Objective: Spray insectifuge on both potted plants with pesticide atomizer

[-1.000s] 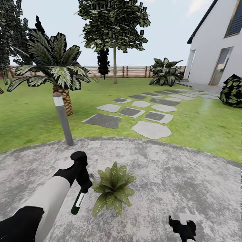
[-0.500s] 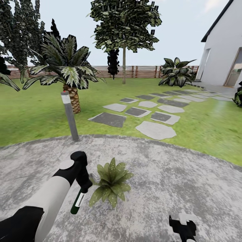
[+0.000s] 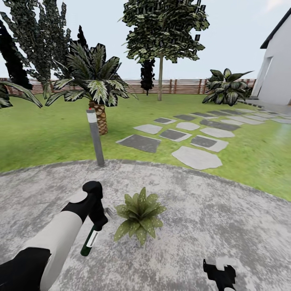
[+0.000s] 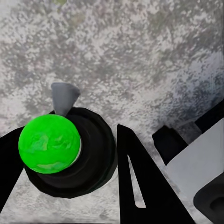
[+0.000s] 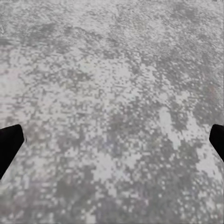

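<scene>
Round mottled grey stone patio (image 3: 210, 226) underfoot, ringed by green lawn (image 3: 44, 137). Irregular stepping stones (image 3: 197, 157) leading off toward a white house wall (image 3: 279, 72), cut off at the frame edge. Brown slatted fence (image 3: 182, 85) along the back, with a palm (image 3: 95, 87), a taller tree (image 3: 161, 32) and a broad-leaved shrub (image 3: 226, 87) before it. Grey bollard post (image 3: 96, 137) at the patio's rim.

Near the patio's middle, one potted plant (image 3: 140, 215), a low speckled rosette; pot hidden under the leaves.

Left gripper (image 3: 98, 220) clamped around the pesticide atomizer (image 3: 88, 243), bottle hanging tilted below it, grey nozzle pointing at the plant and just beside its leaves. From the left wrist, bottle (image 4: 65, 149) seen end-on as a dark disc with a bright green patch, between dark fingers (image 4: 144, 186).

Right gripper (image 3: 220, 273) low at the frame's bottom, partly cropped; from its wrist, two dark fingertips (image 5: 9, 144) spread wide over bare patio stone (image 5: 112, 112), nothing between.
</scene>
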